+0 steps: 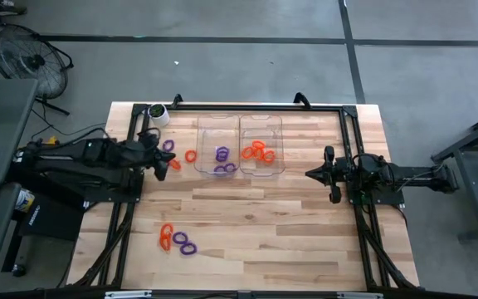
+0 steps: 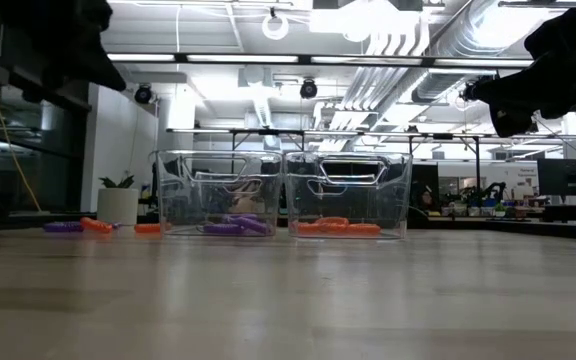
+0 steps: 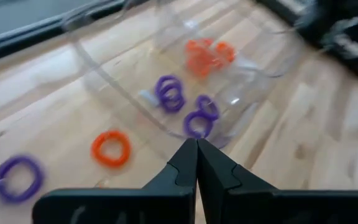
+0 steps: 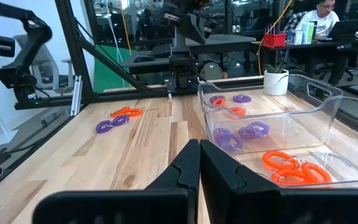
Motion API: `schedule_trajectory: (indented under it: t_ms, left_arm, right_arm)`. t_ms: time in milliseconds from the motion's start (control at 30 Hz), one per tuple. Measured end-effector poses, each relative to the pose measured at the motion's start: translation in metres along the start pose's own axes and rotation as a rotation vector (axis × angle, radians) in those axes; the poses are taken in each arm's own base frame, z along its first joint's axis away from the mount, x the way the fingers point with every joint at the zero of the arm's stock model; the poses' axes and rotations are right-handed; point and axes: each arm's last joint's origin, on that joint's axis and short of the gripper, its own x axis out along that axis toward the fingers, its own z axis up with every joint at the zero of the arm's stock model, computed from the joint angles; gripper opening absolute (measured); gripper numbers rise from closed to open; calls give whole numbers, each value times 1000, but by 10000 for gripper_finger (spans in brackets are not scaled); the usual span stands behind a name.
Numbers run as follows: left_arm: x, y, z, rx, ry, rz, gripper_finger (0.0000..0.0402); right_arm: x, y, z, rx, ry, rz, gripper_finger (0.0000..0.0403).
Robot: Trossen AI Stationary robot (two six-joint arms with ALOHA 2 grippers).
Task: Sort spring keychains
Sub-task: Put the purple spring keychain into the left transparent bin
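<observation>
On the pale wooden plank table [image 1: 256,220], two clear plastic trays [image 1: 239,144] stand at the far middle: purple coils in the left, orange in the right. Loose orange and purple coiled plastic spring keychains [image 1: 178,240] lie near-left and beside the left gripper [image 1: 163,163]. Both it and the right gripper [image 1: 312,174] hover with fingers together, holding nothing. The coils look light, springy and snag-prone; pinching across one side of a loop should work best.

You have a table [image 1: 256,224] of pale planked wood with a smooth satin finish; two trays [image 1: 239,124] of clear glossy plastic; keychains [image 1: 258,151] of coiled plastic, orange and purple; grippers [image 3: 196,163] of matt black plastic.
</observation>
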Motion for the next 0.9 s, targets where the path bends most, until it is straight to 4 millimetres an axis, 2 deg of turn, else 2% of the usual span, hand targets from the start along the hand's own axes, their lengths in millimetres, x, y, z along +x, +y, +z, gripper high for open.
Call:
schedule_trajectory:
  t_ms: [200,367,500,633,900]
  left_arm:
    - [13,-3,25,-78,177,131,1]
    - [31,7,39,-109,357,214,1]
    - [50,18,42,-163,471,258,1]
    - [70,29,42,-289,550,349,1]
    - [101,46,38,-348,701,445,1]
  right_arm:
    - [0,0,0,0,0,0,7]
    - [0,0,0,0,0,0,6]
    - [0,0,0,0,0,0,5]
    - [0,0,0,0,0,0,7]
    - [0,0,0,0,0,0,6]
